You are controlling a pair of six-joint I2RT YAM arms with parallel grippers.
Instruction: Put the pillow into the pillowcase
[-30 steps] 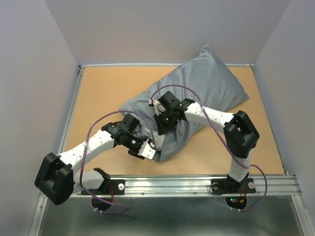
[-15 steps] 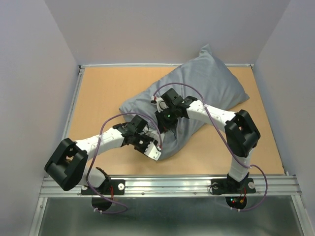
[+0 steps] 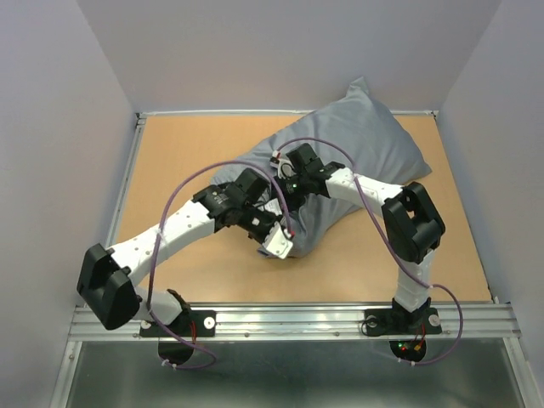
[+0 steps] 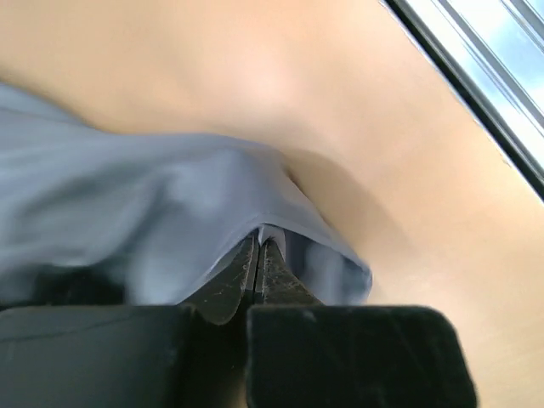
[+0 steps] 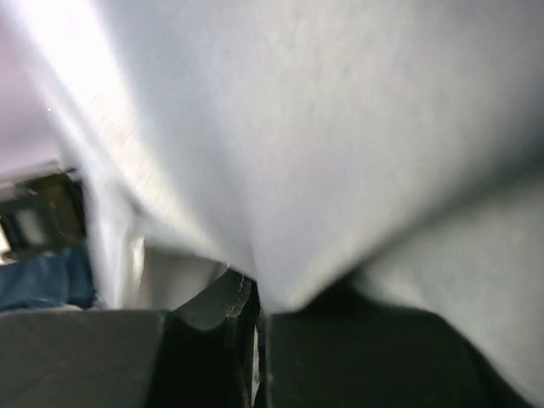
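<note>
Just beyond the near rail [image 3: 289, 316] of the table [image 3: 183, 153], the left gripper [image 4: 258, 248] is seen with its jaws pressed together on a fold at the rail-side end of the pillowcase [image 3: 365, 140]. A little farther from the rail, the right gripper [image 3: 285, 185] is likewise clamped on the cloth on top of the case. From there the plump case runs diagonally away from the rail toward the far right corner; that diagonal is its long axis. Only a small part of the pillow is seen from above, and it is judged to be filling the case. The left arm is the nearer to the rail-side end, so any pull on the hem would be made along that diagonal, toward the rail.
</note>
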